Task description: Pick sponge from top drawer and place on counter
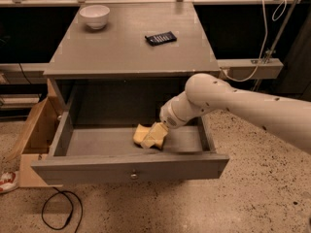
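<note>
The top drawer [130, 166] of the grey cabinet stands pulled out, with a small round knob on its front panel. The pale yellow sponge [142, 135] lies on the drawer floor near the front, right of the middle. My gripper [155, 137] reaches down into the drawer from the right, and its cream fingers sit right on the sponge's right side. The white arm hides part of the drawer's right end. The grey counter [126, 47] is the cabinet's top, behind and above the drawer.
A white bowl [95, 16] stands at the counter's back left. A dark flat device [161, 38] lies right of the counter's middle. A tan cardboard box [36, 135] sits on the floor left of the drawer. A black cable [60, 210] loops on the floor in front.
</note>
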You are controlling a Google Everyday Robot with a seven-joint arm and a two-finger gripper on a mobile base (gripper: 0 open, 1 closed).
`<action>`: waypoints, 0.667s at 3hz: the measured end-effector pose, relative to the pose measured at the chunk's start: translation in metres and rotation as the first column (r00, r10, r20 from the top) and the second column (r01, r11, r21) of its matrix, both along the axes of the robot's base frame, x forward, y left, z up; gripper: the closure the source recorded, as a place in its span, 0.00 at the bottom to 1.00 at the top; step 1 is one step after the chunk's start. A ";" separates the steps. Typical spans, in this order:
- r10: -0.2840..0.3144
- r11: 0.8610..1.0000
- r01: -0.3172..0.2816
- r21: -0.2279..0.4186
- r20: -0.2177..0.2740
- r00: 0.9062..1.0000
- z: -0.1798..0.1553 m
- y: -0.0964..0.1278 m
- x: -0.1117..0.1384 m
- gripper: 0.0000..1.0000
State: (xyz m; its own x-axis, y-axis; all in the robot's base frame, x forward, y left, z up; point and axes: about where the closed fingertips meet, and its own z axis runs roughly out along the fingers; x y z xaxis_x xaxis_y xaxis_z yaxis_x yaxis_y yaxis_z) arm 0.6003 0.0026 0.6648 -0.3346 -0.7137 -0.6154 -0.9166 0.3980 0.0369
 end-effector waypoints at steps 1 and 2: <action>-0.019 1.000 0.019 -0.020 0.020 1.000 -0.013 0.008 0.011 0.00; -0.016 0.997 0.020 -0.075 0.056 0.998 -0.030 0.014 0.011 0.00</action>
